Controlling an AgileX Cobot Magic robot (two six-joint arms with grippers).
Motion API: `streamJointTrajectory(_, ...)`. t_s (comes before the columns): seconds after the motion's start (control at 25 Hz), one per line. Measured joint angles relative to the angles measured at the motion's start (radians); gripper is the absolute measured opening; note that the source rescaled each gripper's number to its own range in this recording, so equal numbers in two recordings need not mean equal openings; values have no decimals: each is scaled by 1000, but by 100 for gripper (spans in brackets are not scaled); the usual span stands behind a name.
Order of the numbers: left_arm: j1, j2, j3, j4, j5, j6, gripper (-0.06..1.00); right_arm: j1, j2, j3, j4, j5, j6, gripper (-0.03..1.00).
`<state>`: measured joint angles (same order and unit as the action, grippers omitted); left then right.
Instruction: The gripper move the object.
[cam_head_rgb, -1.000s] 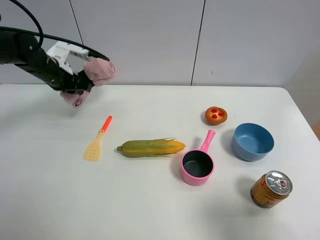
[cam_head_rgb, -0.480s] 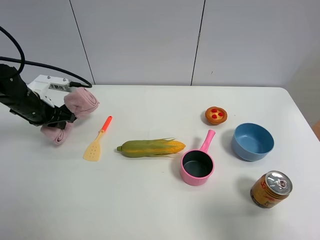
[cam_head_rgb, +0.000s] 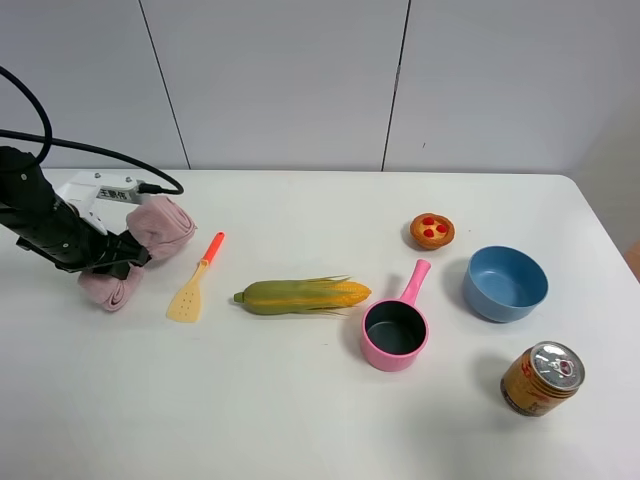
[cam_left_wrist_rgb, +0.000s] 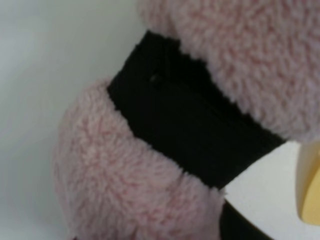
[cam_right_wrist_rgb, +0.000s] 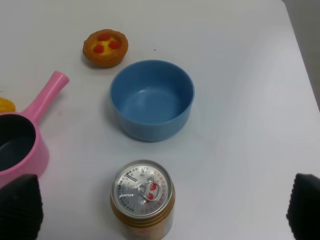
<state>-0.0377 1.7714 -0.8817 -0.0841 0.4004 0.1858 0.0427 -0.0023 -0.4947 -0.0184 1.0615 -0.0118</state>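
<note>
The pink rolled towel (cam_head_rgb: 160, 226) with its black band is held in my left gripper (cam_head_rgb: 118, 256) at the far left of the table, just left of the spatula. The gripper's jaws are shut on the towel's middle. The towel's lower end (cam_head_rgb: 108, 290) hangs at or just above the tabletop. In the left wrist view the towel (cam_left_wrist_rgb: 115, 175) and its black band (cam_left_wrist_rgb: 190, 130) fill the picture. My right gripper (cam_right_wrist_rgb: 162, 207) is open and empty above the can; its fingertips (cam_right_wrist_rgb: 20, 205) show at the picture's corners. It is out of the exterior view.
An orange-handled spatula (cam_head_rgb: 196, 279), a corn cob (cam_head_rgb: 302, 296), a pink saucepan (cam_head_rgb: 396, 328), a small tart (cam_head_rgb: 432, 230), a blue bowl (cam_head_rgb: 505, 283) and a drink can (cam_head_rgb: 541, 378) lie on the white table (cam_head_rgb: 250, 400).
My left gripper has carried the towel down and to the left, from high above the table's back left to low over the table beside the spatula. The right gripper shows no change.
</note>
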Motion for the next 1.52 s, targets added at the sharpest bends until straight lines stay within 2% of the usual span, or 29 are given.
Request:
streamJointTrajectory(0.08,0,0,0,0,-2,15,31,0,0,0,0,0,0,100)
streamJointTrajectory(0.12,0,0,0,0,-6,14,53,0,0,0,0,0,0,100)
streamJointTrajectory(0.2,0,-1,0,0,-24,5,84,0,0,0,0,0,0,100)
streamJointTrajectory(0.28,0,-2,0,0,-34,-3,95,0,0,0,0,0,0,100)
streamJointTrajectory(0.52,0,-44,0,0,-85,-14,99,0,0,0,0,0,0,100)
streamJointTrajectory(0.76,0,-279,0,0,-64,-30,99,0,0,0,0,0,0,100)
streamJointTrajectory(0.88,0,-466,1,7,30,-31,99,0,0,0,0,0,0,100)
streamJointTrajectory(1.04,0,-718,1,58,222,-58,99,0,0,0,0,0,0,100)
streamJointTrajectory(1.28,0,-1082,28,294,562,-194,100,0,0,0,0,0,0,100)
streamJointTrajectory(1.36,0,-1193,62,329,660,-207,100,0,0,0,0,0,0,100)
streamJointTrajectory(1.52,0,-1425,150,333,723,-214,100,0,0,0,0,0,0,100)
